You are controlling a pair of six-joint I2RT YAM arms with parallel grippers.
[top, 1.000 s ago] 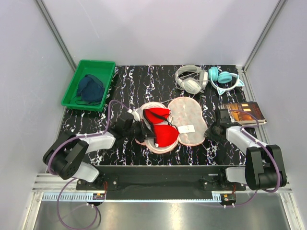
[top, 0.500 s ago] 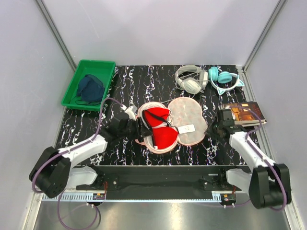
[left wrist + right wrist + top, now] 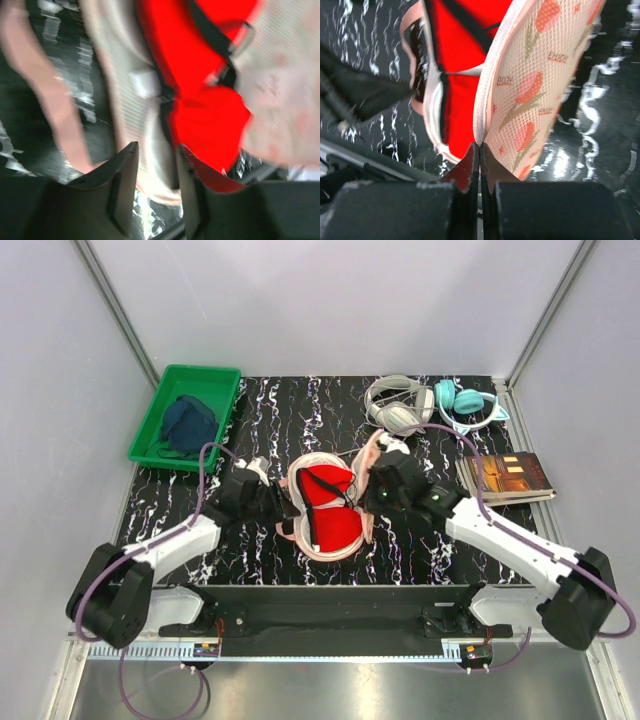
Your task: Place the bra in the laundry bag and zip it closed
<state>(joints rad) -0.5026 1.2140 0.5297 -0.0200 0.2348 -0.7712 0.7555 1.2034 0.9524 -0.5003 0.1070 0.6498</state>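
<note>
The red bra (image 3: pixel 330 512) lies in the left half of the laundry bag (image 3: pixel 303 468) on the black marbled table. My right gripper (image 3: pixel 375 490) is shut on the rim of the bag's printed right half and holds it raised on edge beside the bra. In the right wrist view the printed mesh half (image 3: pixel 535 85) stands over the bra (image 3: pixel 460 75), pinched at my right gripper (image 3: pixel 480 145). My left gripper (image 3: pixel 285 515) is at the bag's left rim. In the left wrist view my left gripper (image 3: pixel 155 150) is open, with the pale rim just past the tips and the bra (image 3: pixel 210 100) beyond.
A green tray (image 3: pixel 150 435) holding a dark blue garment (image 3: pixel 188 425) stands at the back left. White headphones (image 3: pixel 395 405) and teal headphones (image 3: pixel 468 408) lie at the back right. A book (image 3: pixel 510 475) lies at the right edge.
My right arm swung left from beside the book, took the bag's flat right half by its rim and raised it toward the bra. My left gripper moved back left from the bra's edge to the bag's left rim.
</note>
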